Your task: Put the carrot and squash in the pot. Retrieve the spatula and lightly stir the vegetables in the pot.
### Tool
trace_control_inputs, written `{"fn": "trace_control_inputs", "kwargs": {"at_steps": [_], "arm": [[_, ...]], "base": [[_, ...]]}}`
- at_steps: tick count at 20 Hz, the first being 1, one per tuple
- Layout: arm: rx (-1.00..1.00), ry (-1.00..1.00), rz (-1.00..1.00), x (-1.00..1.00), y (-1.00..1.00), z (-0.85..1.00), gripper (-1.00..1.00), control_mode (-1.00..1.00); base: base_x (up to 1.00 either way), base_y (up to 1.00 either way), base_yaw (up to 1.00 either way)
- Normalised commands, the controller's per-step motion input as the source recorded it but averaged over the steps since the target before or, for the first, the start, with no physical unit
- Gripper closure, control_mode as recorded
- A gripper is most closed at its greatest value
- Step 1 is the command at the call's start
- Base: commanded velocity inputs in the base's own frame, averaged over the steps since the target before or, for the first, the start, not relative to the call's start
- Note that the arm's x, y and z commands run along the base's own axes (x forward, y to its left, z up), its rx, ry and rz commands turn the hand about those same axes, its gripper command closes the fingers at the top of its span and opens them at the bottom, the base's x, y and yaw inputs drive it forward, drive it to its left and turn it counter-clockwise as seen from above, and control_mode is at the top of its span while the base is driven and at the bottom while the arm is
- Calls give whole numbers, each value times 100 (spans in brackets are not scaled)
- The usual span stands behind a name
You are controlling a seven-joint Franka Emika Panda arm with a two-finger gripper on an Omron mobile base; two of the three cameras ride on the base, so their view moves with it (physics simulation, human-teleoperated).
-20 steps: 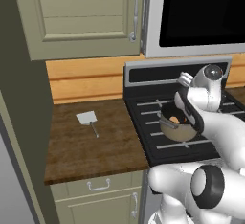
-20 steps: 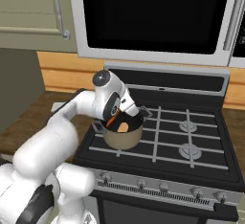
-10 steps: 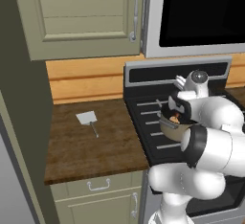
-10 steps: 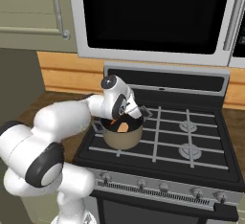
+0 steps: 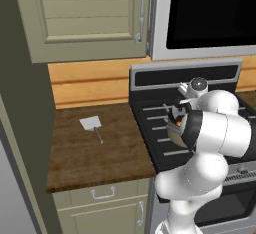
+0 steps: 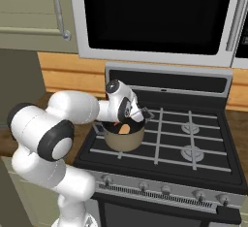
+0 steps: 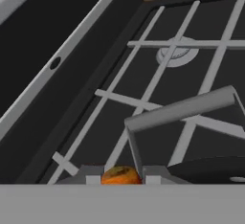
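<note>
The tan-bronze pot (image 6: 122, 140) stands on the stove's front left burner, its grey side handle (image 7: 182, 107) close in the hand view. A tan-orange squash (image 6: 125, 129) lies inside it. My gripper (image 6: 127, 120) hangs tilted over the pot's mouth, shut on the orange-red carrot (image 7: 120, 174), whose end shows between the finger tips. In the left base view my arm hides most of the pot (image 5: 173, 132), and the gripper (image 5: 176, 115) sits at its rim. The spatula (image 5: 92, 124) lies flat on the wooden counter left of the stove, blade away from me.
The black stove (image 6: 193, 141) has grey grates and further burners (image 7: 173, 54) to the right of the pot. A microwave (image 6: 155, 17) hangs above it. Upper cabinets (image 5: 85, 13) sit over the brown counter (image 5: 90, 158), with a dark wall at the far left.
My elbow has swung up while the hand rolled over the pot. The gripper stays shut above the pot's mouth. The spatula has not moved.
</note>
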Motion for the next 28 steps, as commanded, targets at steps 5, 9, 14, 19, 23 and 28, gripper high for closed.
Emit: {"fn": "trace_control_inputs", "kwargs": {"at_steps": [5,9,14,19,23,28], "arm": [[0,0,-3,4,0,-24,100,-100],[0,-1,-6,19,0,-5,100,-100],[0,-3,-6,-14,-2,0,100,-100],[0,0,-1,-46,2,0,-100,-100],[0,0,0,-17,0,17,-100,-100],[0,8,3,-5,0,74,-100,-100]], "base": [[0,0,0],[0,0,0],[0,0,0],[0,0,0],[0,0,0],[0,0,0]]}}
